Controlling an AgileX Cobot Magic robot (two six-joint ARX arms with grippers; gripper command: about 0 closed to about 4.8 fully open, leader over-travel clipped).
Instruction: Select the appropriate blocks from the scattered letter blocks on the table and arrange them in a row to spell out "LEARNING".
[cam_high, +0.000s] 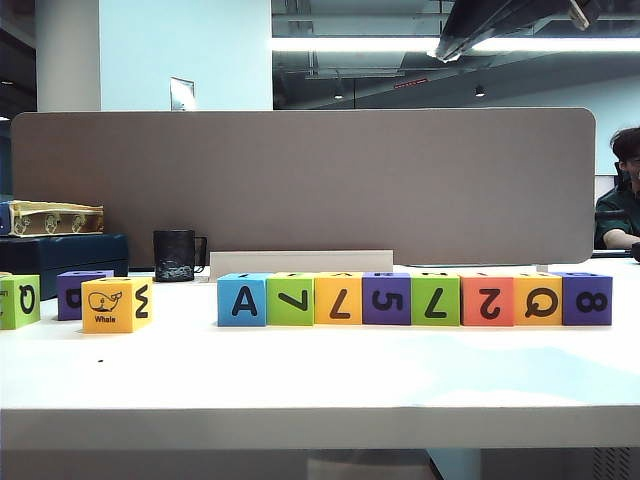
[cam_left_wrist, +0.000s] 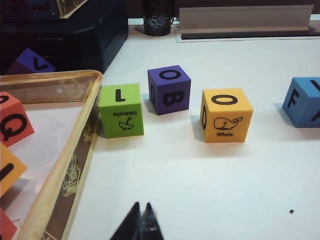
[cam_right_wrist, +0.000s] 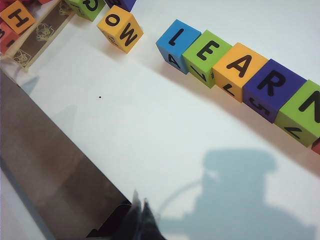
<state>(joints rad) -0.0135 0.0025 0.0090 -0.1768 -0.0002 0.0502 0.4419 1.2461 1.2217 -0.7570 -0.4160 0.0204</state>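
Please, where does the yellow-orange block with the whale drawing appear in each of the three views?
Exterior view: the whale block stands left of the row, beside a purple block.
Left wrist view: it stands on the table, whale face toward the camera, apart from the purple block.
Right wrist view: it shows "O" and "W", no whale visible.
Shared landmark: the blue block ending the row, also seen at and.
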